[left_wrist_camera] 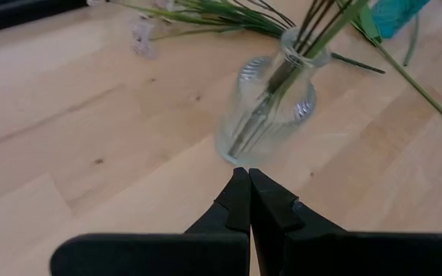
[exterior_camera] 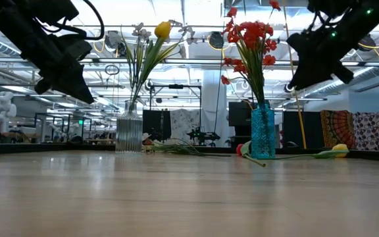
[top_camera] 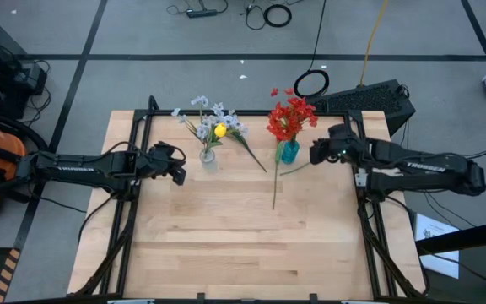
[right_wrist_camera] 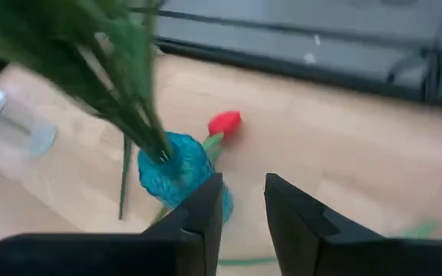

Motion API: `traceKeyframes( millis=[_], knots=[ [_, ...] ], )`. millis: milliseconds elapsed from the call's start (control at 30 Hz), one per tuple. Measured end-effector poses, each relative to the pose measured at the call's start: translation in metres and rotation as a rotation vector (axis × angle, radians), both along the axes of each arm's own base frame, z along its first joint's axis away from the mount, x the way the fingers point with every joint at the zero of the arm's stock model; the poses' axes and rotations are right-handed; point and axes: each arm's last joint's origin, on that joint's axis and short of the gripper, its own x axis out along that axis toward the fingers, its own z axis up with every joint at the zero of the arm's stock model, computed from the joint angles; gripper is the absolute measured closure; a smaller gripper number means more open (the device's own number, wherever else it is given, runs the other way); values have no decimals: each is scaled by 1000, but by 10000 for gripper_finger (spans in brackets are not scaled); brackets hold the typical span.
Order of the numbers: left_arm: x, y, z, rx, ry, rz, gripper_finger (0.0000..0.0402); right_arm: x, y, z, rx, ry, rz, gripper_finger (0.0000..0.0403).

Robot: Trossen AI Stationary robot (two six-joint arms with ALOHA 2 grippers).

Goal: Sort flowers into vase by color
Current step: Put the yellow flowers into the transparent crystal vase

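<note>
Red tulip (right_wrist_camera: 225,123) lies on the tabletop (top_camera: 251,245) just beside the blue vase (top_camera: 289,152); right tool (right_wrist_camera: 244,207), spread and empty above it, should pinch mid-stem; left tool (left_wrist_camera: 249,201) pressed together.

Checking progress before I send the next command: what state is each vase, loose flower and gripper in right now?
Clear vase: upright, holding pale sprays and a yellow tulip.
Blue vase: upright, holding red flowers.
Red tulip: lying loose on the table by the blue vase.
Yellow tulip: lying loose on the table in the low view.
Left gripper: shut, empty, by the clear vase.
Right gripper: open, empty, above the blue vase.
</note>
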Motion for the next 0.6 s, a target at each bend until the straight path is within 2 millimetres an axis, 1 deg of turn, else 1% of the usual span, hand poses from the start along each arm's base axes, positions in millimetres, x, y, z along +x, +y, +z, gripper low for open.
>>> traceKeyframes(
  millis=[133,300,467,600],
  knots=[
    [0,0,0,12,0,12,400,1,0,-9,153,-61,-150,333],
    [0,1,0,15,0,15,400,1,0,-23,324,-78,-351,365],
    [0,1,0,15,0,15,400,9,-3,-34,406,-104,-490,397],
    [0,0,0,7,-1,10,400,16,-10,-47,475,-66,-571,400]
  ],
)
